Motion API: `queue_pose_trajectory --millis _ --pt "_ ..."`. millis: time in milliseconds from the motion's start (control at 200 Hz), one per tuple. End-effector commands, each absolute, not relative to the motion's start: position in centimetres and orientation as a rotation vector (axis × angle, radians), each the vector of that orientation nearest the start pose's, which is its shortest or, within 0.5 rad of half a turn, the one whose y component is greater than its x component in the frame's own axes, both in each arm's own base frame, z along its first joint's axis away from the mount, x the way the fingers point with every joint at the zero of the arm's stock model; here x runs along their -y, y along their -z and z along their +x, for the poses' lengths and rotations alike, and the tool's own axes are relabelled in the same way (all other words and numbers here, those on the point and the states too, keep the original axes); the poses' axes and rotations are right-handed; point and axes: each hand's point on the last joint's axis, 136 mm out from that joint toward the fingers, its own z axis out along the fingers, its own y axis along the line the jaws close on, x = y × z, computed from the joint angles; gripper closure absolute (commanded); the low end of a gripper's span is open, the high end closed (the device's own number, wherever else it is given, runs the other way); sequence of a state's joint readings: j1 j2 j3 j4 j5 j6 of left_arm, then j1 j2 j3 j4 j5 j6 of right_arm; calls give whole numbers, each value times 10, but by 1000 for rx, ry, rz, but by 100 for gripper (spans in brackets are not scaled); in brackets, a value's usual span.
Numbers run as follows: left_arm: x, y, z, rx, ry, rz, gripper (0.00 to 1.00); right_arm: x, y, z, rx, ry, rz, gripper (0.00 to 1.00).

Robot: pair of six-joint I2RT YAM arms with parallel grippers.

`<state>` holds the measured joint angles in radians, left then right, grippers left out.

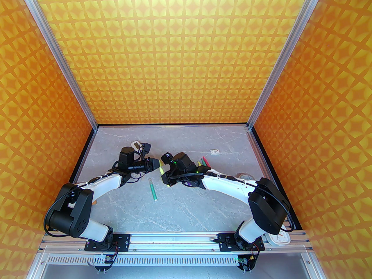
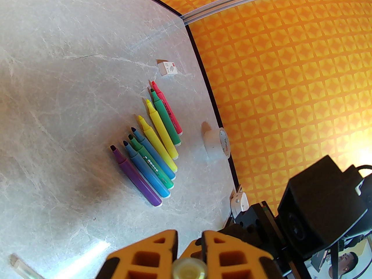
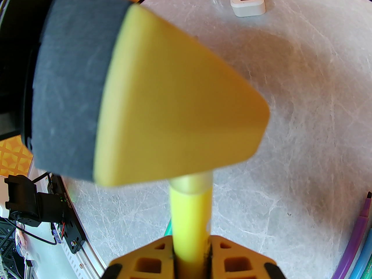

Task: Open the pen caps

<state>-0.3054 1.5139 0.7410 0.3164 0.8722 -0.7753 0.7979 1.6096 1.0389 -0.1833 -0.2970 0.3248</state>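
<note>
Eight uncapped pens (image 2: 157, 144) lie in a row mid-frame in the left wrist view, so those are done. The right tool (image 3: 191, 250) is clamped on a yellow pen (image 3: 190, 211), and the left tool (image 2: 189, 237) is clamped on its cap (image 3: 190, 182), which is not yet off. One green pen (image 1: 153, 190), at the centre of the bench (image 1: 180, 211), is still capped.

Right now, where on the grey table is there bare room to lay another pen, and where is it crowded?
Free: the wide near patch between the green pen and the front rail, and the far strip along the back wall. Crowded: the right side, where the row of uncapped pens lies beside the tape roll.
</note>
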Motion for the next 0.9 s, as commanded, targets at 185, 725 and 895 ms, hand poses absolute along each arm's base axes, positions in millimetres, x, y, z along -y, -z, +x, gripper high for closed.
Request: queue_pose_trajectory --millis 185,725,895 --pt "225 -187 351 -2156 1422 56 100 -333 -118 254 -2419 -855 -766 97" --pt "210 -194 365 -2150 1331 -13 100 -315 -108 231 -2446 -847 -823 100" --pt "207 -193 366 -2156 1319 -28 100 -311 -110 228 -2430 -840 -841 100"
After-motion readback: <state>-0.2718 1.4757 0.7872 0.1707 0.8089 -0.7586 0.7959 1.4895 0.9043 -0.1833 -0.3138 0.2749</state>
